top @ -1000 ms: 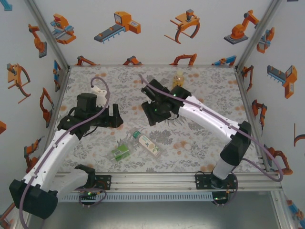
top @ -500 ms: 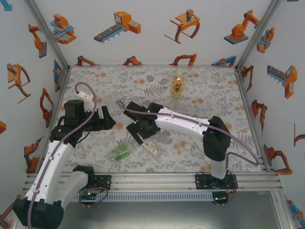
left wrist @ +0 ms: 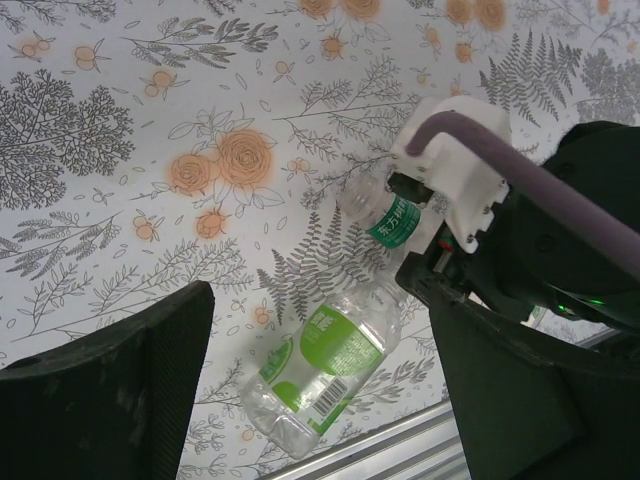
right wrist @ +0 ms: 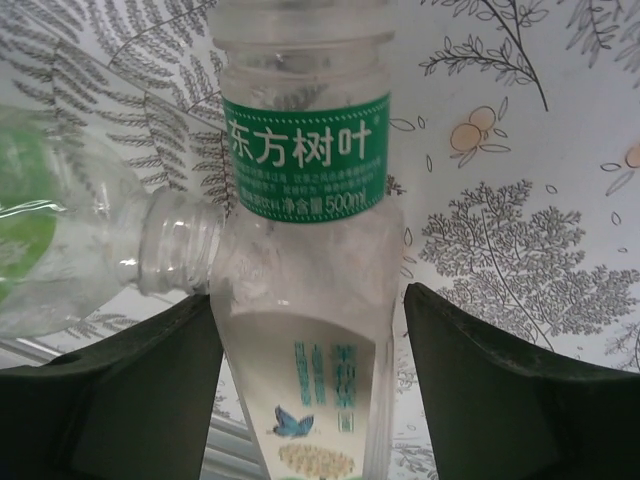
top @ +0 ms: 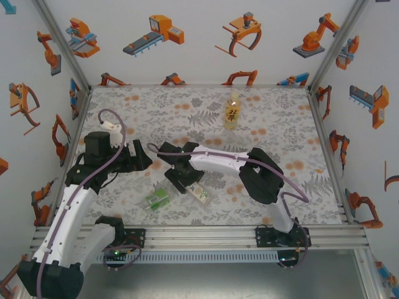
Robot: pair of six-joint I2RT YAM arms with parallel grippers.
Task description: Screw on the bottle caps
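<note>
The white-labelled bottle (right wrist: pixel 300 330) lies on the table with its uncapped mouth pointing away from the camera. My right gripper (right wrist: pixel 310 300) is open and straddles its body; there is a gap on the right side. From above, that gripper (top: pixel 182 179) covers the bottle's neck, and the body (top: pixel 202 194) sticks out. The green-labelled bottle (left wrist: pixel 330 365) lies beside it, uncapped, with its open neck (right wrist: pixel 170 250) touching the other bottle. My left gripper (left wrist: pixel 315 300) hovers open above it, and from above it (top: pixel 142 156) is left of the right one. The amber bottle (top: pixel 232 112) stands at the back. I cannot make out any caps.
The aluminium rail (top: pixel 206 235) runs along the near table edge, close to the lying bottles. The right arm's elbow (top: pixel 262 177) hangs over the middle right of the floral table (top: pixel 124 106). Patterned walls enclose the table.
The right arm swung from the back middle to the front left and came down over the white-labelled bottle, uncovering the amber bottle. The left gripper drew back a little to the left.
</note>
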